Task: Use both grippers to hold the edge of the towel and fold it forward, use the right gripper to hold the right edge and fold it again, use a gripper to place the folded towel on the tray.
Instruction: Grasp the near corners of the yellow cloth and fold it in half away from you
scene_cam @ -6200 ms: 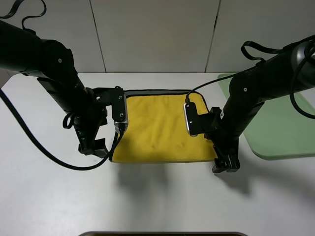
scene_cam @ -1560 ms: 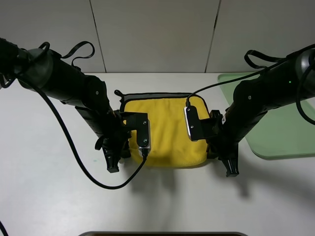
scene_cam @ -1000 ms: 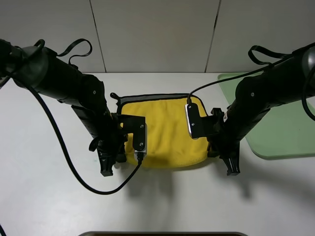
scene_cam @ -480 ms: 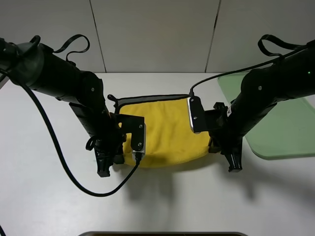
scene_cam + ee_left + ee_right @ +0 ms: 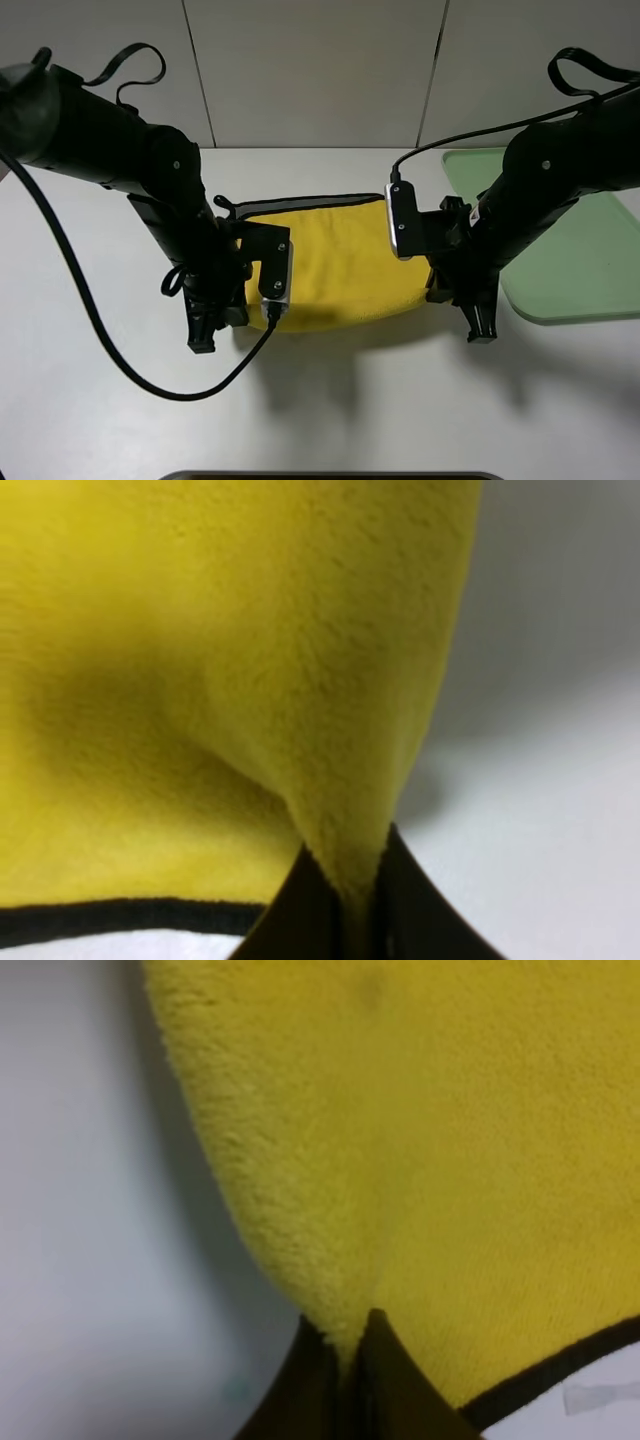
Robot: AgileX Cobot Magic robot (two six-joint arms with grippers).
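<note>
Left hand (image 5: pixel 203 335): jaws pressed together on a pinch of the towel (image 5: pixel 340 270). In the left wrist view the black fingers (image 5: pixel 300 915) meet around a ridge of yellow pile.
Right hand (image 5: pixel 480 328): closed tight on the towel's other near corner. In the right wrist view the fingers (image 5: pixel 400 1390) squeeze a narrow fold of the cloth (image 5: pixel 450 1160).
Towel: on the desk (image 5: pixel 350 400) between the two arms, yellow side up. Its near side is gathered into a rounded, sagging fold between the hands, with a shadow under it.
Edge of the towel (image 5: pixel 300 200): the black trim runs along the far side, which lies flat on the desk. Both wrist views show a short stretch of it (image 5: pixel 120 917) (image 5: pixel 550 1370) beside the fingers.
Tray (image 5: pixel 580 270): pale green, at the right end of the desk, partly hidden behind the right arm. The towel is off the tray, beside it to the left and not touching its rim.
</note>
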